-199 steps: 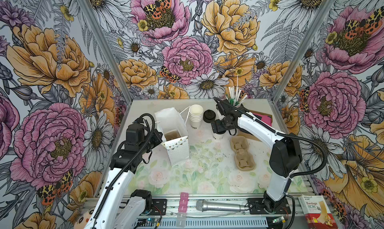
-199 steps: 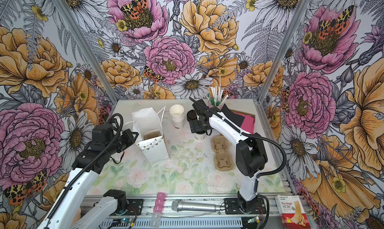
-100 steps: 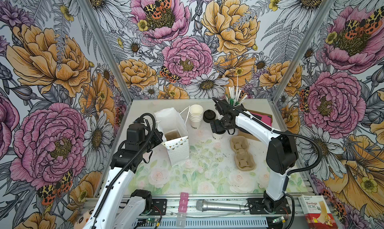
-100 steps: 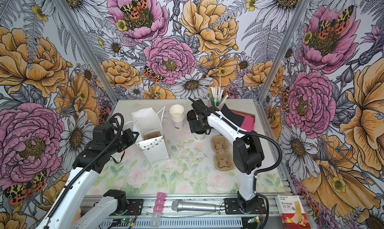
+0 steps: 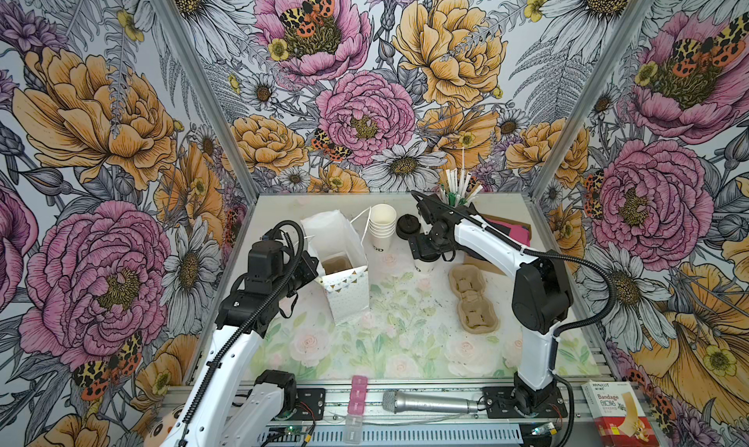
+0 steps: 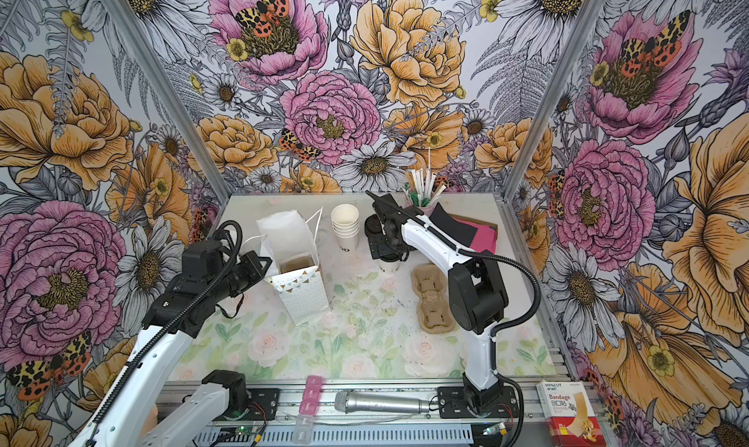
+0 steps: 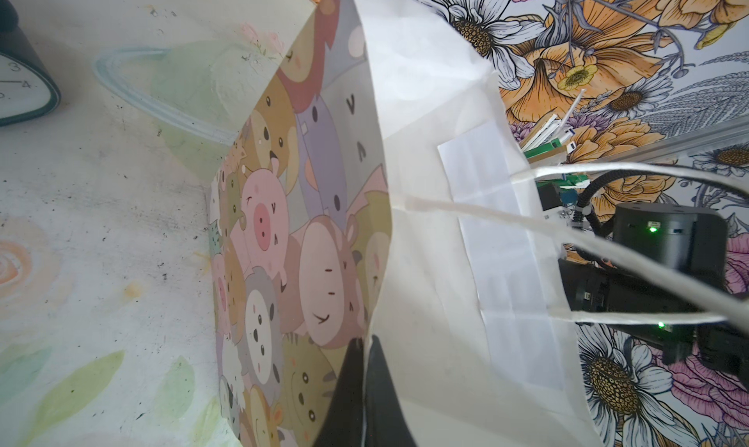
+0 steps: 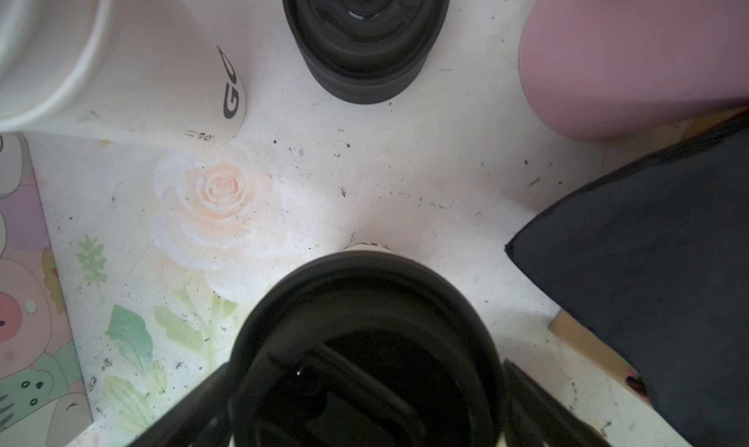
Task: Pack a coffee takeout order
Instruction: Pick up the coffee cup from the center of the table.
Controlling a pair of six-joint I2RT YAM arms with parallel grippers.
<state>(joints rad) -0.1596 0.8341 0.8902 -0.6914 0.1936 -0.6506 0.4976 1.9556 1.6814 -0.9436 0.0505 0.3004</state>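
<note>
A small white paper cup point(image 5: 424, 265) stands mid-table with a black domed lid point(image 8: 364, 315) on top. My right gripper point(image 8: 364, 388) hangs over it, open, one finger point(image 8: 190, 404) on each side of the lid; in both top views the gripper point(image 5: 426, 249) hides the lid. The black napkin point(image 6: 450, 222) lies at the back right. My left gripper point(image 7: 366, 345) is shut on the rim of the white cartoon-printed paper bag point(image 5: 345, 270), which stands open on the left.
A stack of white cups point(image 5: 382, 226) and a stack of black lids point(image 5: 406, 227) stand behind the capped cup. A pink cup of straws point(image 5: 458, 195) and a pink napkin point(image 6: 483, 238) are at the back right. A brown cup carrier point(image 5: 472, 299) lies beside the right arm.
The right arm's elbow has drifted slightly left while its gripper stays over the capped cup. The left arm and the bag have not moved.
</note>
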